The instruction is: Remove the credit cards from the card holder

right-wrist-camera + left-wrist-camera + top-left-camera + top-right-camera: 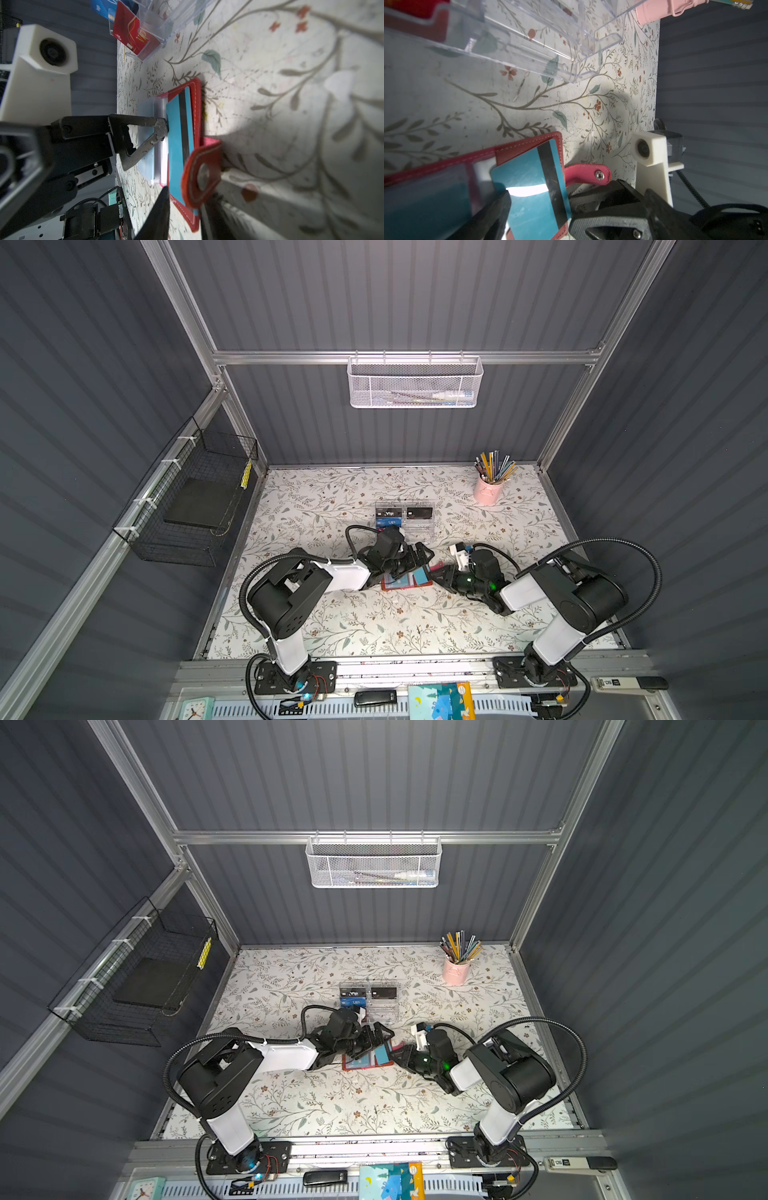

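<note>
The red card holder (387, 586) (348, 1066) lies open on the table's middle, with its strap tab (588, 174) (200, 172) pointing right. A teal credit card (527, 182) (176, 133), black stripe up, lies on its right half, partly out of the clear sleeve. A second credit card (425, 207) sits inside a sleeve on the left half. My left gripper (417, 562) (539, 216) hovers open over the holder, one fingertip (161, 127) at the loose card's inner edge. My right gripper (438, 574) (186, 207) is narrowly open astride the holder's right edge, by the tab.
A clear acrylic rack (417, 526) (529, 41) holding black, blue and red cards stands just behind the holder. A pink cup of pencils (488, 489) is at the back right. Wire baskets hang on the left wall and back rail.
</note>
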You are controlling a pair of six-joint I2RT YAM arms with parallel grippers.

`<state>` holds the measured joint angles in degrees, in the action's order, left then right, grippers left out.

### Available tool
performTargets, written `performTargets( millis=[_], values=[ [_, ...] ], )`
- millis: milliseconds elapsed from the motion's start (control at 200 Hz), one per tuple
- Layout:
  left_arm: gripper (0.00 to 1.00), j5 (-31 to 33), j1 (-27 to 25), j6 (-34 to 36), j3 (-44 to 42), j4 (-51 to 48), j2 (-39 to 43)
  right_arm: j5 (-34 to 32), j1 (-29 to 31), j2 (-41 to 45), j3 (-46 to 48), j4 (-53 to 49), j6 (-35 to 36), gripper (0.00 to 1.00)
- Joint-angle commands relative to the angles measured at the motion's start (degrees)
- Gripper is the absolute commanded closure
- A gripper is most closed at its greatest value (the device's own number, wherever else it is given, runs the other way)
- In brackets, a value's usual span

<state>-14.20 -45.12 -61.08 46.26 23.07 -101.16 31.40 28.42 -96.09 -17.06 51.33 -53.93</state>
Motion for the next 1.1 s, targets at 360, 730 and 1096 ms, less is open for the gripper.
performTargets(
  millis=[360, 730, 1096],
  values=[
    [0.0, 0.62, -0.04, -0.98, -3.16, -0.39, -0.71, -0.25, -0.28, 1.05, 0.81, -0.59, 0.53, 0.81],
    [0.0, 0.39, 0.03, -1.35, -4.06, 0.63, -1.13, 1.89, -0.23, -3.95, 0.87, 8.79, -3.47, 0.82],
    [0.0, 0.38, -0.05, -1.52, -4.56, 1.03, -1.22, 3.18, -0.22, -8.31, 0.56, 16.14, -6.69, 0.84]
  ],
)
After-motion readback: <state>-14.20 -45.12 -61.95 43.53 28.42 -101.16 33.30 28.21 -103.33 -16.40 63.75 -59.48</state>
